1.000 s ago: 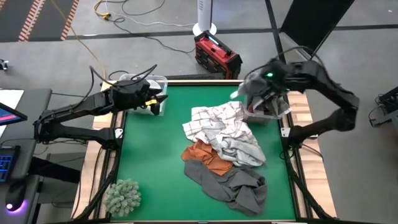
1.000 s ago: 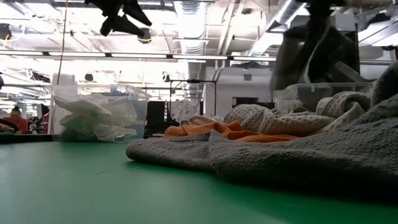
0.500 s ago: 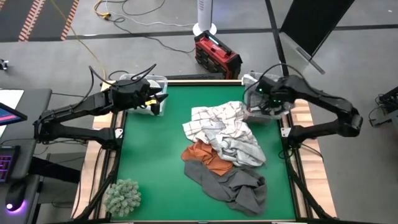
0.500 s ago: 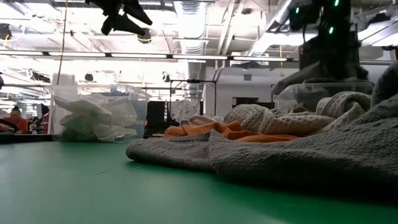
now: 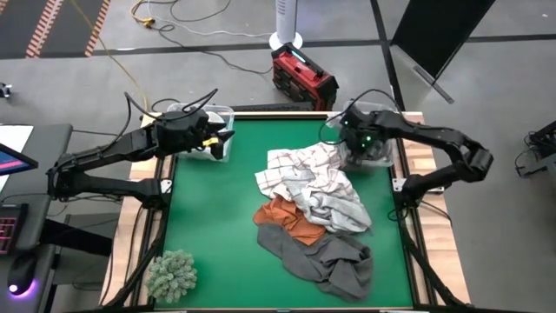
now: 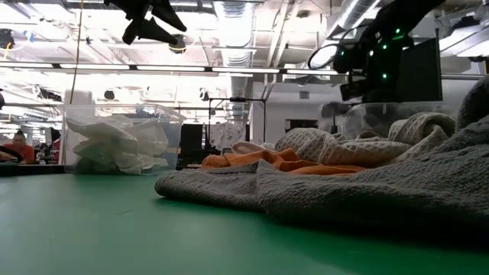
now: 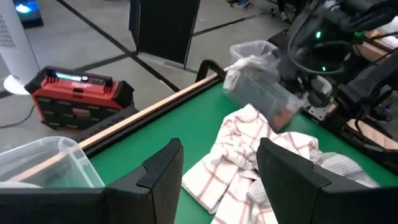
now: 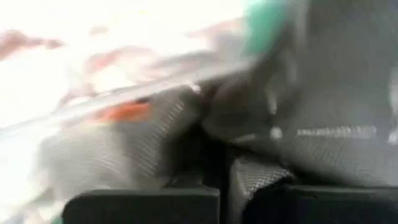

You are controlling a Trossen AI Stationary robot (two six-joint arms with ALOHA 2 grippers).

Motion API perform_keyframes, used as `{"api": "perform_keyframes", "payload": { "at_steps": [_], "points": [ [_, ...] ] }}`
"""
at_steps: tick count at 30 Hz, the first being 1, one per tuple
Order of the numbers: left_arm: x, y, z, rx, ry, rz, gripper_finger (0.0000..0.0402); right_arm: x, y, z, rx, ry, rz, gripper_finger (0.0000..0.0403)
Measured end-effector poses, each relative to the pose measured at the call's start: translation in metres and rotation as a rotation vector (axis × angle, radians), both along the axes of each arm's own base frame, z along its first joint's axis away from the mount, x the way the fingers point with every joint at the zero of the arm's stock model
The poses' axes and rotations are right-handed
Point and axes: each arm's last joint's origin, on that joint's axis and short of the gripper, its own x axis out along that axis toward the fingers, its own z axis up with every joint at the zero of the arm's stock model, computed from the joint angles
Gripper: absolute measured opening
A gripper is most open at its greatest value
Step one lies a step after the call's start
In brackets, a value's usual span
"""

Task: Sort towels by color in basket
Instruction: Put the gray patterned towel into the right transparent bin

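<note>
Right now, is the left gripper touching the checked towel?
Apart. In the high view the left gripper hangs by the clear bin at the table's far-left corner, and bare green mat separates it from the checked towel.

Lying on the worktop [image 5: 217, 226]: one grid-checked white towel [image 5: 300, 174], one rust-orange towel [image 5: 287, 217], one dark grey towel [image 5: 326, 256], one fuzzy clump [image 5: 171, 273]; two clear bins [image 5: 213, 113] standing at its far corners.
</note>
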Motion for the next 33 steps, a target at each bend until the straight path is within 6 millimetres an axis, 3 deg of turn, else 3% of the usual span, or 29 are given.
{"api": "perform_keyframes", "payload": {
  "at_steps": [5,10,18,27,33],
  "points": [
    [-0.001,0.000,-0.002,-0.040,0.003,0.004,0.0194,0.003,-0.002,-0.017,0.199,-0.123,0.221,0.0023],
    [0.000,-0.002,-0.003,-0.069,-0.001,-0.013,0.0194,0.003,-0.010,-0.021,0.263,-0.213,0.294,0.0023],
    [0.001,-0.006,-0.005,-0.093,-0.002,-0.026,0.0194,-0.016,-0.030,-0.011,0.081,-0.150,0.007,0.0024],
    [0.001,-0.007,-0.004,-0.096,-0.005,-0.028,0.0194,-0.036,-0.033,0.008,0.005,-0.195,-0.365,0.0030],
    [0.001,-0.007,-0.004,-0.113,-0.013,-0.041,0.0194,-0.041,-0.027,0.028,0.021,-0.214,-0.451,0.0026]
  ]
}}
